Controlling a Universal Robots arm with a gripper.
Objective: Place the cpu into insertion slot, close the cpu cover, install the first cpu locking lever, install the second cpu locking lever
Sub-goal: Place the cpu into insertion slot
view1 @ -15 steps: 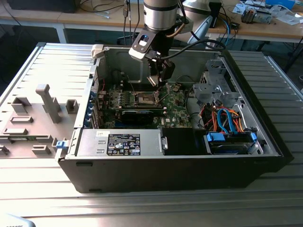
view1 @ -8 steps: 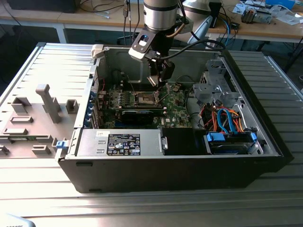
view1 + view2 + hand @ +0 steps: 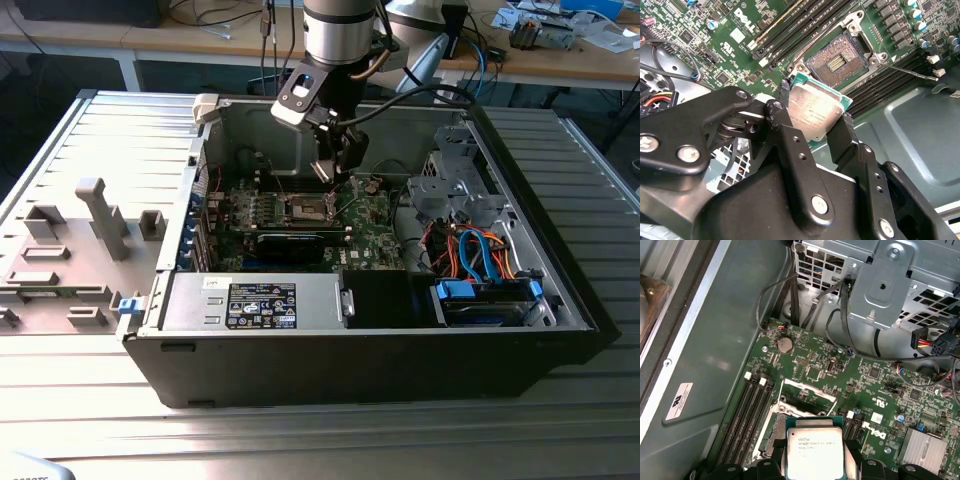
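Memory slots (image 3: 782, 27): long dark rows flank the insertion slot (image 3: 836, 61) on both sides. If I drift sideways while descending, a corner of my load could knock one of their latches.

Insertion slot: it lies open with its brownish contact field bare, on the green motherboard (image 3: 375, 235) inside the computer case (image 3: 350, 365). Those contacts look delicate, and I judge that a tilted or dropped part would bend them.

Cpu cover (image 3: 808, 390): the silver frame seems to stand raised at one edge of the insertion slot. A finger coming in low could catch it or tip it shut too soon.

My gripper (image 3: 337, 172): my jaws are drawn in on the cpu (image 3: 815, 112), pinching two opposite edges, with its metal top facing both wrist cameras. It hangs above the board, a little to the exterior view's right of the insertion slot, and touches nothing else.

Grip: I have only thin edges to hold. A slip would twist the cpu so that it lands skewed on the metal rim.

Locking lever (image 3: 912, 70): a thin rod juts out over the memory slots beside the insertion slot, where my finger could snag it.

Drive cage (image 3: 450, 185): this grey metal sits near my wrist, and a wide swing could bump it.

Cables (image 3: 478, 248): the orange and blue cables are well apart from me and pose little threat.
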